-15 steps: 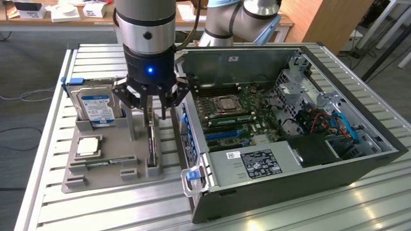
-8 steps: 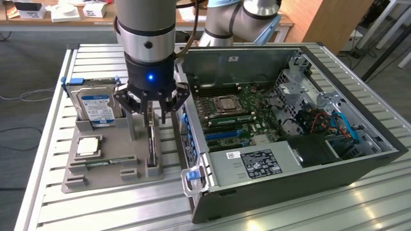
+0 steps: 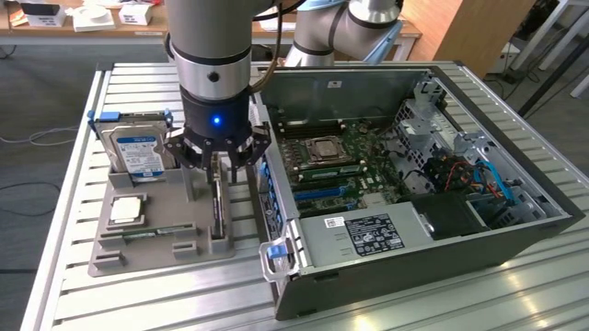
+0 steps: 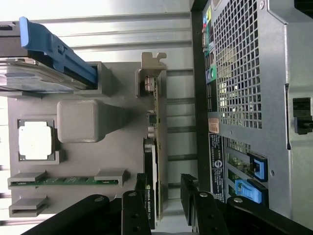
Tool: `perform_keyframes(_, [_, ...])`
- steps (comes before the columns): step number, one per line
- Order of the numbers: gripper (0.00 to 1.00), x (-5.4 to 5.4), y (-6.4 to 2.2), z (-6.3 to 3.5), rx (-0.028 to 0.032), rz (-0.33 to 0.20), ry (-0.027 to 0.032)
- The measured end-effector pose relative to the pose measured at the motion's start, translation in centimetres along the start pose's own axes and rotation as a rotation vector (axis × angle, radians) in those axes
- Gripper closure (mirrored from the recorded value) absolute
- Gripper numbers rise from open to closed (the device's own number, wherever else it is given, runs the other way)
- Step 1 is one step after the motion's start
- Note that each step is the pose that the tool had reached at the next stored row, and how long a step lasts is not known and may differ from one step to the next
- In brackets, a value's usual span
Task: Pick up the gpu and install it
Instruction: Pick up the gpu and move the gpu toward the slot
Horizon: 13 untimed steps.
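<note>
One gripper hangs directly over the gpu, which stands on its long edge in a slot of the grey holder tray, just on the exterior view's left of the open computer case. We see the jaws partly open, one on each side of the card's upper edge, not clamped on it. On the same tray we find a hard drive standing upright, a processor lying flat and a memory stick in its groove.
</note>
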<state>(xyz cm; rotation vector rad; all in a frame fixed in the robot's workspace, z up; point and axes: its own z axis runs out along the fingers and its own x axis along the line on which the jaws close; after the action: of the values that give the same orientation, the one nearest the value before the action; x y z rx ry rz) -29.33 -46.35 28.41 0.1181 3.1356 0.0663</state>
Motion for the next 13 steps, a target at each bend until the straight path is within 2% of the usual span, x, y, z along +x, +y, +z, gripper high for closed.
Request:
perform_keyframes(4, [0.58,0.01,-0.01,0.02,-0.0001,0.0,-0.0001])
perform_keyframes(10, [0.58,0.77,-0.11,0.1,-0.0001,0.0,-0.0001])
perform_keyframes(13, [0.58,0.8,-0.12,0.11,-0.0002,0.0,-0.0001])
